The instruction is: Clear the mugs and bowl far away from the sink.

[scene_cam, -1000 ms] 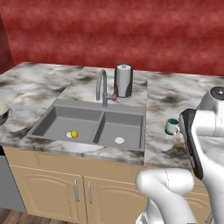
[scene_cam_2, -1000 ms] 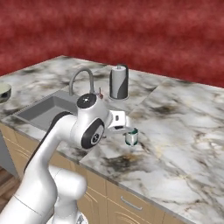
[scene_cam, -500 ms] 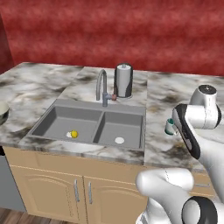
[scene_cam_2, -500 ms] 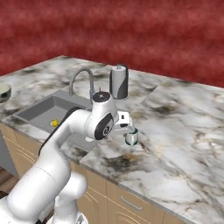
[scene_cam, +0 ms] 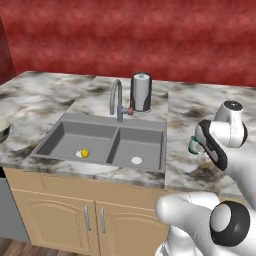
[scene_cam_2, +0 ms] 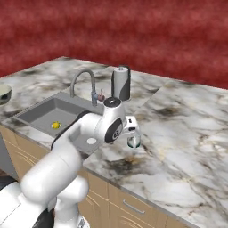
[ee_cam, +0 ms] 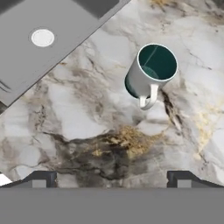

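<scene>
In the left base view we see a small white mug with a dark teal inside [scene_cam: 193, 145] standing on the marbled grey-and-white stone surface [scene_cam: 197, 107] just right of the grey metal two-basin sink [scene_cam: 106, 141], half hidden behind the white arm; our worry here is that a descent misjudged from this side knocks the mug toward the basin edge rather than away from it. In the right base view the claw [scene_cam_2: 133, 133] hovers still short of the mug [scene_cam_2: 134, 142], well above its rim, with a pale cream-green bowl [scene_cam_2: 3, 93] far off at the left edge of the surface; coming down off-centre could tip the mug. In the hand view the mug [ee_cam: 151, 74] sits upright ahead of the spread claw [ee_cam: 111, 178], handle pointing back toward us, slightly right of centre; nothing is held, and closing across the handle could twist the mug loose.
</scene>
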